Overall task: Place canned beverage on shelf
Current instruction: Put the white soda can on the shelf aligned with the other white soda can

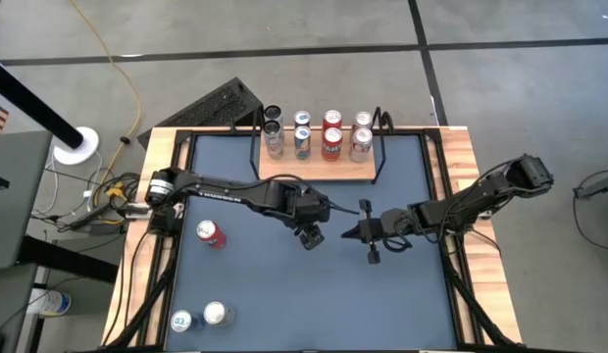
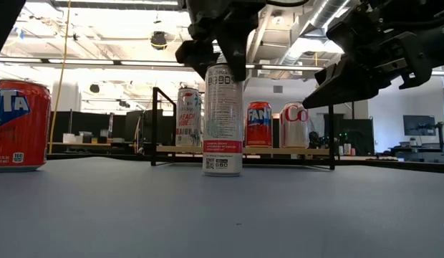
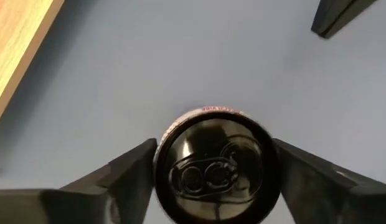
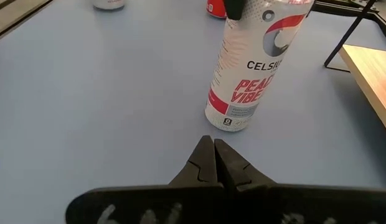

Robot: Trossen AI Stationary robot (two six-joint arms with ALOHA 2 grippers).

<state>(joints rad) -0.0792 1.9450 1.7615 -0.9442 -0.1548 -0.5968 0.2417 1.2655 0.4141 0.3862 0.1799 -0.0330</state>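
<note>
High view first: I see my left gripper (image 1: 309, 233) near the centre of the blue table (image 1: 402, 294), just at 6 o'clock of the shelf (image 1: 319, 172). It sits over the tall white can (image 2: 223, 122), which that view hides under the wrist. From the low view I read the can standing upright on the table, in front of the shelf and not on it, with the gripper down around its top. In the left wrist view the can's dark lid (image 3: 216, 167) lies between my two fingers (image 3: 127, 177), which stand spread at either side of it; one finger looks to touch the rim, but I cannot tell whether they have clamped yet.

My right gripper (image 1: 351, 233) waits at 3 o'clock of the can, just beside it, fingers pressed together and empty, pointing at the can's label in the right wrist view (image 4: 213, 163).

On the shelf board stand eight cans in two rows along the 12 o'clock edge of the table. A red can (image 1: 211, 233) stands on the table at 9 o'clock of the left gripper, well apart from it. Two more cans (image 1: 201, 317) stand near the 7 o'clock corner.
</note>
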